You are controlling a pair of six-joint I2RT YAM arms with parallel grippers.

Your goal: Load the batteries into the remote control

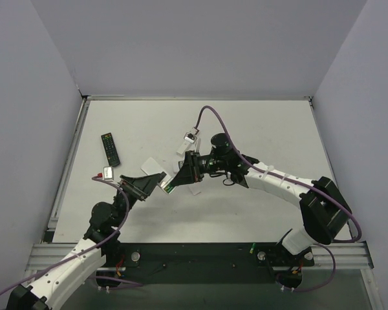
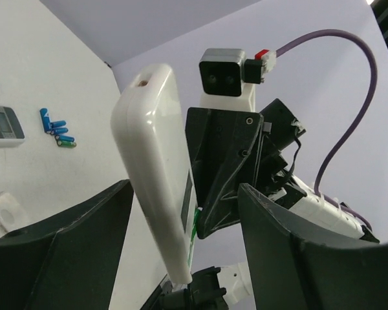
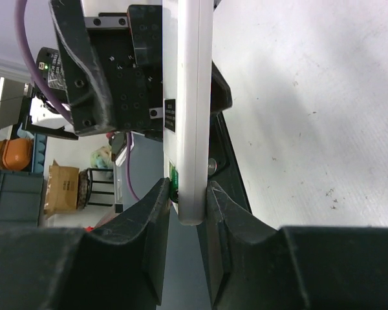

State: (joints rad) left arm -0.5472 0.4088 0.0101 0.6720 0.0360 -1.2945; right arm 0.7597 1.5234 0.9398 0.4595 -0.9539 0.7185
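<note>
- Far left of the remote control point(image 2: 152, 148), down on the counter point(image 2: 26, 64), sits a white remote with a grey screen point(image 2: 3, 123). It's not our concern.
- A touch closer to the remote control, there are the batteries point(image 2: 57, 132). It's a loose cluster of blue cells with a green one, lying flat on the counter, well apart from the remote control and from both arms.
- Now the left fingers point(image 2: 110, 219): spread wide, one on either side of the remote control, with a clear gap on both sides. They grip nothing.
- Centre stage is the remote control itself, up off the counter in mid-air. Its long axis runs from the right arm's grip out into the gap between the left fingers, a little tilted.
- A sliver of green shows low on its side. It could be a cell already sitting in the bay, but I can't say for sure.
- Right of the remote control, the right fingers point(image 3: 149, 226) are clamped on its end, pinching across the thin body. They alone carry it.
- My read is that the spare cells lie off to the left of the remote control and below it, but closing the left fingers on the remote control comes next. The left arm is the free one. I can't tell which arm is actually nearer, because the overhead view hides the cells.
</note>
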